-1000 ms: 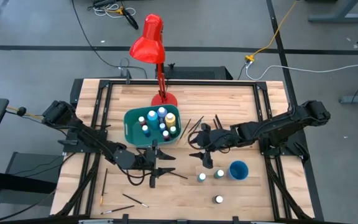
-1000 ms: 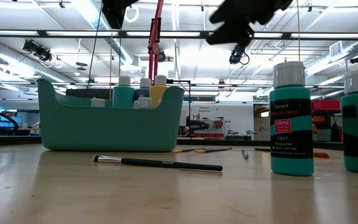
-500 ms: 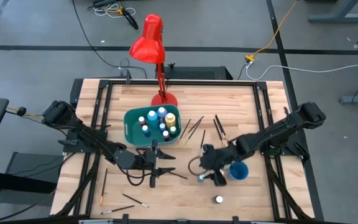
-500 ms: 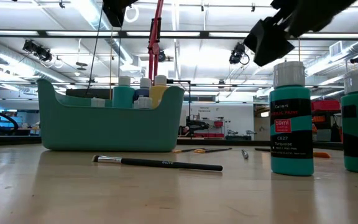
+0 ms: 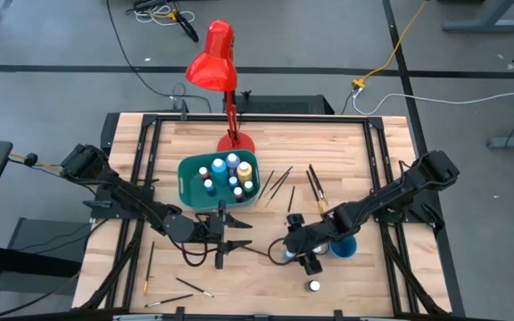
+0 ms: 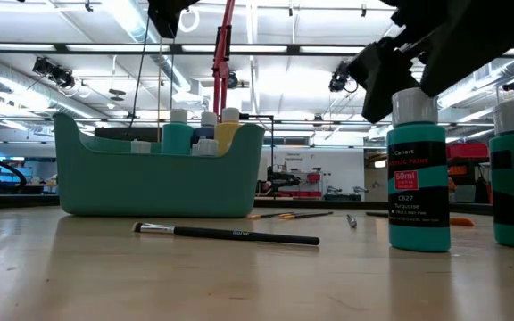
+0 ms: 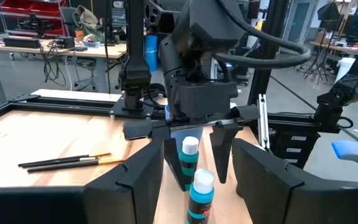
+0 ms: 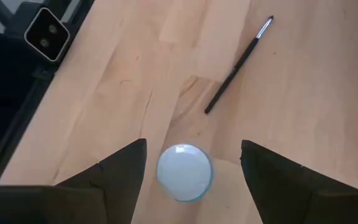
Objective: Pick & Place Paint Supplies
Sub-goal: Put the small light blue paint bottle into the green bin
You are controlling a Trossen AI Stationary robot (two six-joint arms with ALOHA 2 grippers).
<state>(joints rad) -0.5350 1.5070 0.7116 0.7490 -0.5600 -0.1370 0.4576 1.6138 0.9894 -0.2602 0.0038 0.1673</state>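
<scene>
High view: my right gripper (image 5: 294, 251) hangs over the front middle of the wooden table (image 5: 346, 152), its fingers spread wide on either side of a turquoise paint bottle (image 5: 289, 254) and gripping nothing. Seen from my right wrist, the bottle's white cap (image 8: 184, 172) sits squarely between my 2 dark fingers (image 8: 114, 171), with bare wood showing at both sides. A dark paintbrush (image 5: 255, 251) lies on the boards at 9 o'clock from the bottle. The blue cup (image 5: 343, 243) stands near it at 3 o'clock, and a third loose bottle (image 5: 314, 286) waits toward 5 o'clock. My left gripper (image 5: 224, 232) rests partly open and empty at 9 o'clock, just in front of the teal bin (image 5: 188, 178), which already carries several capped bottles (image 5: 231, 174). More brushes (image 5: 279, 183) lie fanned at 12 o'clock, perhaps 4 of them, though they blur together. The red lamp (image 5: 213, 62) stands behind the bin.
</scene>
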